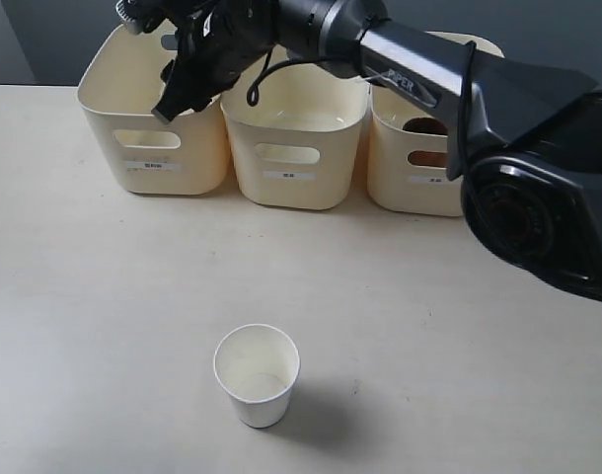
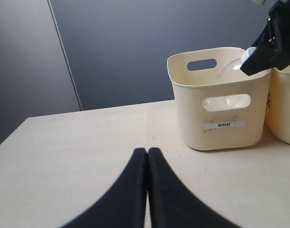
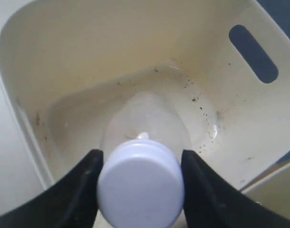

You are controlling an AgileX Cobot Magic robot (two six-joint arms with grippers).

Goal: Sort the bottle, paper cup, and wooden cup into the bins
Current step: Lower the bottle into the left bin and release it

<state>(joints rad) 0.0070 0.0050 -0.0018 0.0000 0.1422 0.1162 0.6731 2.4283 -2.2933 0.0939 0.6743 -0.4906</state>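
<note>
My right gripper point(image 3: 141, 161) is shut on the white cap of the clear bottle point(image 3: 145, 118), which hangs inside the mouth of the left bin point(image 3: 88, 47). In the exterior view that arm reaches across from the right, with the right gripper point(image 1: 181, 91) over the left bin point(image 1: 153, 138). The paper cup point(image 1: 257, 375) stands upright on the table near the front. The wooden cup point(image 1: 424, 126) shows as a dark shape inside the right bin point(image 1: 419, 183). My left gripper point(image 2: 147, 151) is shut with nothing in it, held well above the table and well short of the left bin point(image 2: 221, 109).
The middle bin point(image 1: 293, 148) stands between the other two, and nothing shows inside it. All three sit in a row along the far edge of the pale table point(image 1: 104, 296). A dark wall point(image 2: 126, 47) rises behind them.
</note>
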